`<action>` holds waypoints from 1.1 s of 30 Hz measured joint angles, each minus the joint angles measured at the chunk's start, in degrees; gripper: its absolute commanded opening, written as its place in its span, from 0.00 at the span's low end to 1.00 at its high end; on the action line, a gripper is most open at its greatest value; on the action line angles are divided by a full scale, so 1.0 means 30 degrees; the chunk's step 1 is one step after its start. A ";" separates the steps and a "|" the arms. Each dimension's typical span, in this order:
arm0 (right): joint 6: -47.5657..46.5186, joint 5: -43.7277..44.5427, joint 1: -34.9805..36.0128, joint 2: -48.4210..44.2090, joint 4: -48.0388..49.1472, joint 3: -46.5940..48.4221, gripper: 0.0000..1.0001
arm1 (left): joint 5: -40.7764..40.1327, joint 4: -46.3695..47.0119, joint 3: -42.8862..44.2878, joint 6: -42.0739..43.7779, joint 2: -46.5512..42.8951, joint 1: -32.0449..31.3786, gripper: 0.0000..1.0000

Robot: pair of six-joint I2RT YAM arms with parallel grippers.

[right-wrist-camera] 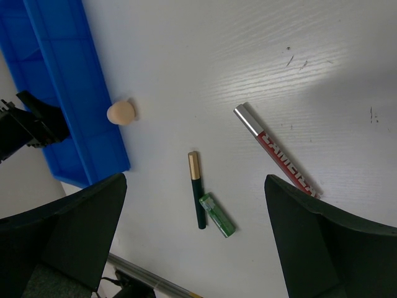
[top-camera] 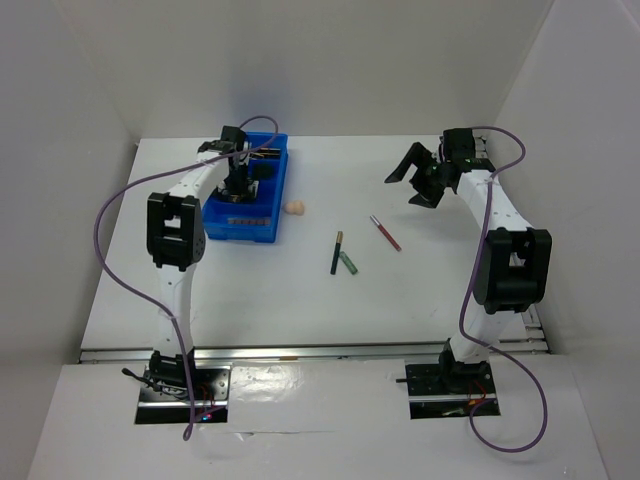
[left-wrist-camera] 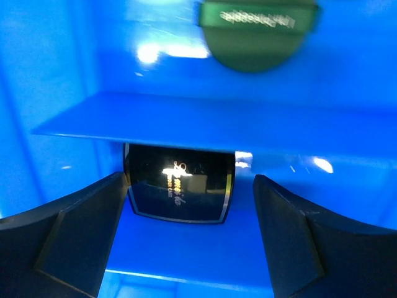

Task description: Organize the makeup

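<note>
My left gripper reaches down into the blue tray. In the left wrist view it stands open over a compartment floor. A black square compact lies flat just ahead of its fingers, untouched. Beyond a divider, a dark green round compact rests in the adjoining compartment. My right gripper hovers open and empty above the table. Below it lie a dark pencil with a gold cap, a short green tube and a red pencil. The beige sponge sits against the tray's outer wall.
White walls close in the table on the left, back and right. The sponge, dark pencil, green tube and red pencil lie loose mid-table between the arms. A metal rail runs along the near edge.
</note>
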 measured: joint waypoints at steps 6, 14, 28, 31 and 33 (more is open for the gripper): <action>0.0000 -0.0007 0.0000 0.0000 0.0000 0.0000 1.00 | 0.3089 -0.0007 -0.0124 0.0561 -0.0342 0.0306 0.93; 0.0000 -0.0007 0.0000 0.0000 0.0000 0.0000 1.00 | 0.5348 -0.0350 0.0583 0.0495 -0.0109 0.0277 0.98; 0.0000 -0.0291 0.0000 0.0066 0.0022 0.0000 1.00 | 0.0998 -0.0699 0.0546 -0.0991 0.0583 -0.0882 1.00; 0.0000 -0.0321 0.0000 0.0066 0.0044 0.0000 1.00 | 0.0306 -0.0707 0.0663 -0.1552 0.0641 -0.1042 1.00; 0.0000 -0.0379 0.0000 0.0066 0.0058 0.0000 1.00 | -0.0044 -0.0772 0.0743 -0.1727 0.0670 -0.1173 1.00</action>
